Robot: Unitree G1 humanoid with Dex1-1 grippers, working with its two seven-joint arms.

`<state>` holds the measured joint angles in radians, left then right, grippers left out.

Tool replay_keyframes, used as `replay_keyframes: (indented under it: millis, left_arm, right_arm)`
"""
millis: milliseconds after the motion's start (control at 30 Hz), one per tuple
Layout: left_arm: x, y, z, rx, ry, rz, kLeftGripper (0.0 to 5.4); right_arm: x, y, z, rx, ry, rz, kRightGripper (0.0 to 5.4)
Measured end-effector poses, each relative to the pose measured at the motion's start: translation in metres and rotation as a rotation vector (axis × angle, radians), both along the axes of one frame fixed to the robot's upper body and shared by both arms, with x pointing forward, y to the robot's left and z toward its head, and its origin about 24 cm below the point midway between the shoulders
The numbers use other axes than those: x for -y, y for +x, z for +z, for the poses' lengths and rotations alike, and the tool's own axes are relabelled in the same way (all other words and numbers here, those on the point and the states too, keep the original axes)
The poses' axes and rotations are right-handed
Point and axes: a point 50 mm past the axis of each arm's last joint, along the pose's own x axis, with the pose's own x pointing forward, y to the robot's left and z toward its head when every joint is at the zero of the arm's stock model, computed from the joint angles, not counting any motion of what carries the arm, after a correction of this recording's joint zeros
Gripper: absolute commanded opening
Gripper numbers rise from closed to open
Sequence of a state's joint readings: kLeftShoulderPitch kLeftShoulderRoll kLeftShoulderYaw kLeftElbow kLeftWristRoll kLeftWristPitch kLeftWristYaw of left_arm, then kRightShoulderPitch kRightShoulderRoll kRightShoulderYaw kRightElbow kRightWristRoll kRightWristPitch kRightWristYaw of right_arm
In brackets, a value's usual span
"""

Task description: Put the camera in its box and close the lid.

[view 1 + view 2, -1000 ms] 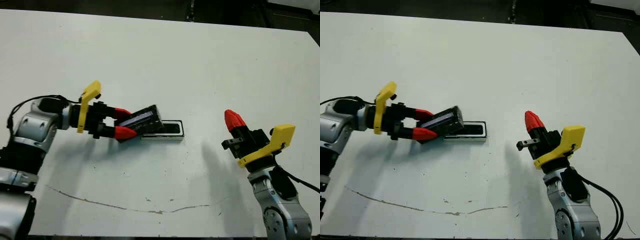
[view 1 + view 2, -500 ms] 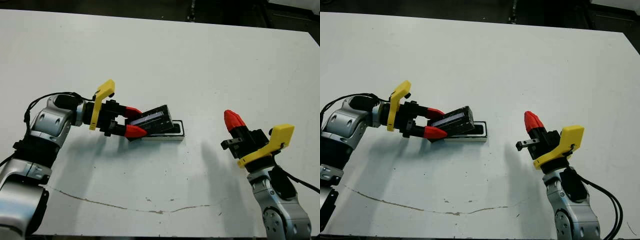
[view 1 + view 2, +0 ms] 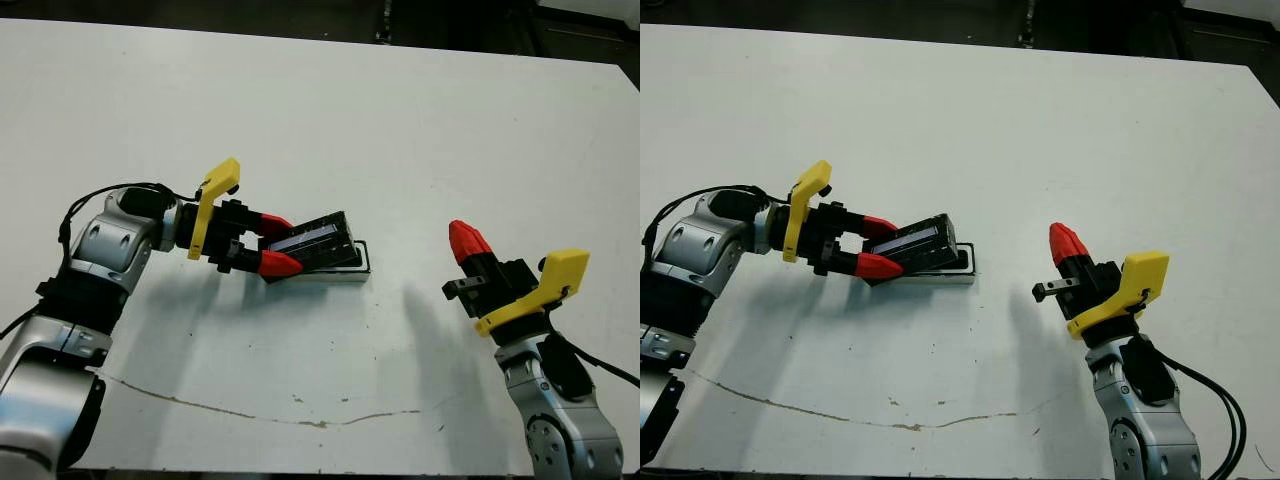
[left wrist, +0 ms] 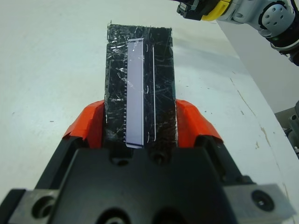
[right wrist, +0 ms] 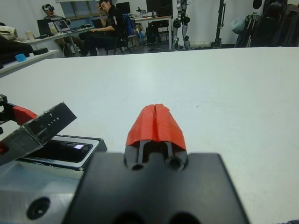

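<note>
Near edge of the white table (image 3: 400, 120): a thin brown scuff line (image 3: 250, 410) runs across the front, nothing else on that strip. Right gripper (image 3: 468, 240) is raised at near right, red tips pressed together, holding nothing — well apart from the box, with bare table all around it. Left gripper (image 3: 272, 243) reaches in from the left, its fingers (image 4: 191, 122) clamped on the two long edges of the lid (image 3: 318, 240). Lid is black and glossy with a pale reflective strip, tilted — near-left end in the fingers, far-right end raised over the box (image 3: 345, 271). Box sits mid-table, slightly left of centre, long side running left-right; lid overlaps its left part, and only the right end and front white wall show. In the right wrist view, a dark glossy face with a small glint shows in the tray — likely the camera (image 5: 60, 151), can't tell for sure. Far half of the table is open. People sit at desks beyond the far edge.
</note>
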<state>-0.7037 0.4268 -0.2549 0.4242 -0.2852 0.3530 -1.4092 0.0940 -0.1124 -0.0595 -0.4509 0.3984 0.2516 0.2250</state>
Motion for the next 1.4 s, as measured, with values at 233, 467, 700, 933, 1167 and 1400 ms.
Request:
replay_keyframes:
  millis: [233, 467, 700, 933, 1167, 1400]
  left_arm:
    - [0.012, 0.003, -0.006, -0.020, 0.014, -0.022, 3.15]
    - [0.030, 0.006, -0.011, 0.059, 0.063, -0.076, 3.15]
    - [0.036, 0.009, -0.016, 0.060, 0.063, -0.071, 3.15]
    - [0.037, 0.010, -0.015, 0.046, 0.067, -0.066, 3.15]
    - [0.037, 0.011, -0.015, 0.043, 0.064, -0.061, 3.15]
    - [0.035, 0.011, -0.014, 0.043, 0.065, -0.058, 3.15]
  right_arm:
    - [0.000, 0.000, 0.000, -0.001, 0.000, -0.001, 0.00]
    - [0.003, -0.001, 0.004, 0.014, -0.004, -0.028, 0.00]
    - [0.006, -0.002, 0.009, 0.038, -0.008, -0.041, 0.00]
    - [0.006, -0.004, 0.011, 0.045, -0.002, -0.040, 0.00]
    - [0.006, -0.004, 0.010, 0.044, -0.006, -0.039, 0.00]
    - [0.005, -0.004, 0.010, 0.043, -0.008, -0.037, 0.00]
